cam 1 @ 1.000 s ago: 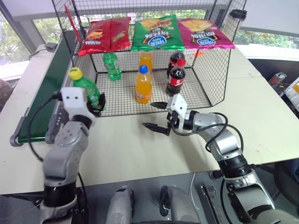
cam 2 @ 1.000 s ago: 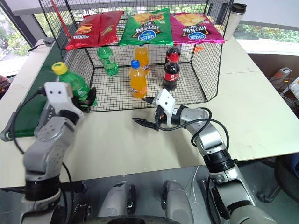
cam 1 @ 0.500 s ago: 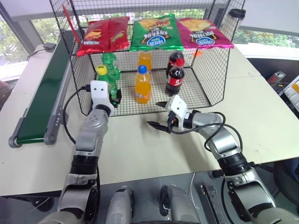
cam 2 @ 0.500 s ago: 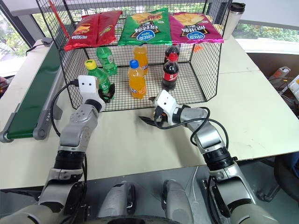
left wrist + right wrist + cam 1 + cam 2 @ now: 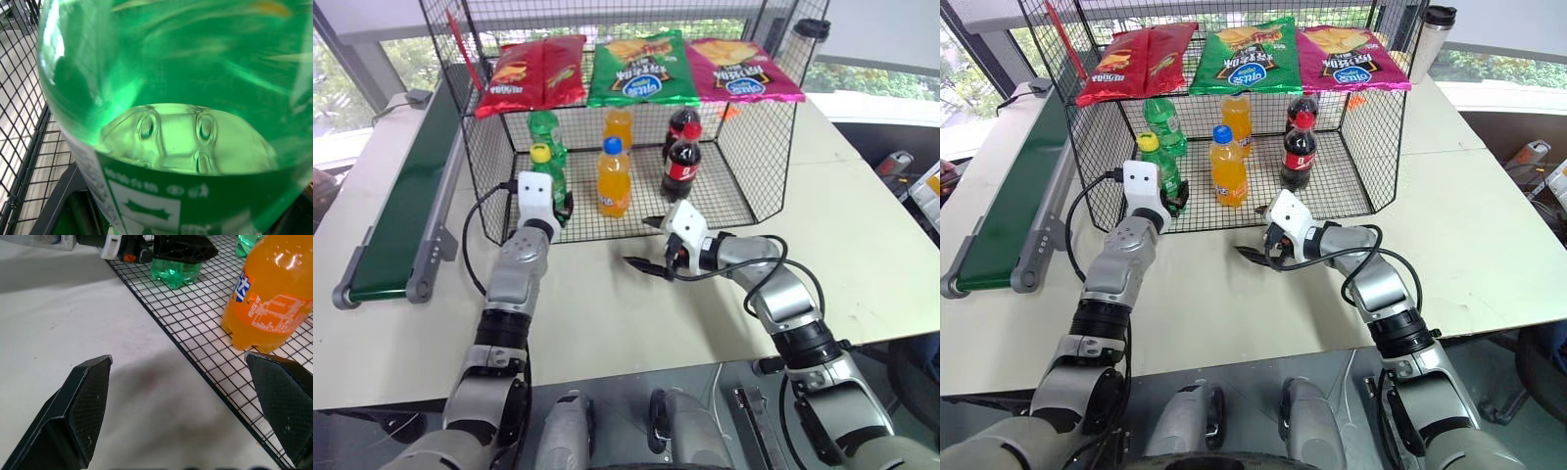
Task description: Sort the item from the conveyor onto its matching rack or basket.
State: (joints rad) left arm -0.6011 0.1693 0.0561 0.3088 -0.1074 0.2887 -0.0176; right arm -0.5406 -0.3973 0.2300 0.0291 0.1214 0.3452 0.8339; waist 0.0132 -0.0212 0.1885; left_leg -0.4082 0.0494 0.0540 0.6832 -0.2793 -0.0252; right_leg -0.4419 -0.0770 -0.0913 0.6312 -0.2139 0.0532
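Note:
The item [image 5: 551, 181], a small green bottle with a yellow cap, stands upright on the mesh floor at the front left of the black wire basket [image 5: 764, 147]. My left gripper [image 5: 564, 202] reaches level into the basket and sits around the bottle's lower body; the green bottle [image 5: 171, 98] is right up against the left wrist camera. The bottle's base [image 5: 176, 271] rests on the mesh. My right gripper [image 5: 641, 243] hovers open over the table just in front of the basket, with nothing between its fingers [image 5: 88, 401]. The green conveyor [image 5: 406, 196] runs along the left, bare.
Inside the basket stand another green bottle [image 5: 541, 125], two orange bottles [image 5: 614, 181], and two cola bottles [image 5: 682, 162]. Three chip bags [image 5: 641, 69] lie on its top. A tumbler [image 5: 810, 29] stands behind its right corner. The white table [image 5: 862, 225] extends to the right.
My left arm carried the green bottle from beside the conveyor forward and right into the basket and lowered it to the mesh floor. The right arm shifted slightly.

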